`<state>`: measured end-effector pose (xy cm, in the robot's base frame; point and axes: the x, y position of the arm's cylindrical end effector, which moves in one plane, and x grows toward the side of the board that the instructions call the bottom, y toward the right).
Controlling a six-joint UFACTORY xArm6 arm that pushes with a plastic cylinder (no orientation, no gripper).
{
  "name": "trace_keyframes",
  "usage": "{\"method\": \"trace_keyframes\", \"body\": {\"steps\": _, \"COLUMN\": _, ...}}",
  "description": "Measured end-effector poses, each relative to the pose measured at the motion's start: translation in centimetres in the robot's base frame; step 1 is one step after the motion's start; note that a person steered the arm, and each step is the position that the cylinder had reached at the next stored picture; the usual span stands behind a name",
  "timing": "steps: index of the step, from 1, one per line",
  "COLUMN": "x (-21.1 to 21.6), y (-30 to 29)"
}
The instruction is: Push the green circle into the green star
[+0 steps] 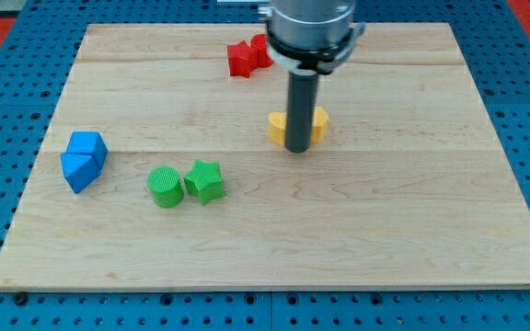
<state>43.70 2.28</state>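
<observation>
Your green circle (165,187) sat touching the green star (204,180) at the desk's (412,239) lower left. Your tool, a bare rod holding nothing, had its tip (299,150) well apart, against the yellow block (316,123).

Robot end section: a broad cylindrical metallic-grey housing with a black collar beneath it, narrowing to a straight, smooth dark rod that ends in my tip (298,150), blunt and flat.
</observation>
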Motion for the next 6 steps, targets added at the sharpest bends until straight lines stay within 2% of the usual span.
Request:
{"method": "trace_keyframes", "body": {"steps": 3, "x": 0.9, "y": -12.5}}
{"method": "trace_keyframes", "body": {"steps": 5, "x": 4.3, "y": -19.3}}
{"method": "trace_keyframes", "body": {"steps": 6, "x": 6.6, "y": -18.6}}
